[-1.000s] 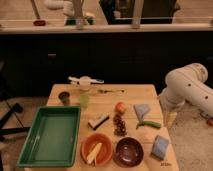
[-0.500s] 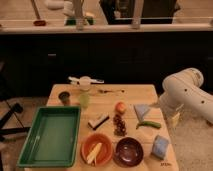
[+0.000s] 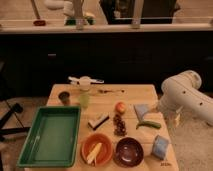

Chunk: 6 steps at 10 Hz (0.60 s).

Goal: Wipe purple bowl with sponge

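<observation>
The purple bowl (image 3: 128, 151) is seen empty near the front edge of the table (image 3: 135, 93), well apart from the gripper (image 3: 171, 116), to its left and nearer the camera. The sponge (image 3: 160, 146) lies just right of the bowl, closer to the gripper, and is not yet grasped. The gripper is held at the table's right edge, beside a grey-blue cloth (image 3: 142, 110); it is open. The step in hand is judged to be the reach for the sponge, so a descent onto it is called for next. Farther from the gripper, an orange bowl (image 3: 96, 150) holds yellow pieces, and a green tray (image 3: 51, 136) appears empty.
</observation>
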Each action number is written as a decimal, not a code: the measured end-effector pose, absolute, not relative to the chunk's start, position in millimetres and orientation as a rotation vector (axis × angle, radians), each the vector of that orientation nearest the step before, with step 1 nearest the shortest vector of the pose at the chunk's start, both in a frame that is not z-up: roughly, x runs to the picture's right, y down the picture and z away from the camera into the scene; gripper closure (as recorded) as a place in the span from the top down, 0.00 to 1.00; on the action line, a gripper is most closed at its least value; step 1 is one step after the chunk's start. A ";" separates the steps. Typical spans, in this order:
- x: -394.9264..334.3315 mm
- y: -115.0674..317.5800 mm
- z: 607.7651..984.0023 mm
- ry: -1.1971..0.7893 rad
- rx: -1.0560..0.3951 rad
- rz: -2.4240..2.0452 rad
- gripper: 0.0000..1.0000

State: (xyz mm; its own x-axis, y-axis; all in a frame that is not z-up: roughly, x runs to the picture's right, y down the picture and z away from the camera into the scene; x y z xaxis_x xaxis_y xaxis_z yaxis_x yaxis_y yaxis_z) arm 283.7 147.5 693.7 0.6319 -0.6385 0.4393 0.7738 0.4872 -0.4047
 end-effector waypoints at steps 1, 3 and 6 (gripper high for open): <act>284.4 148.3 693.8 -0.244 -0.617 -0.869 0.80; 286.6 154.1 697.2 -0.267 -0.600 -0.859 0.80; 291.4 185.4 716.9 -0.327 -0.573 -0.809 0.80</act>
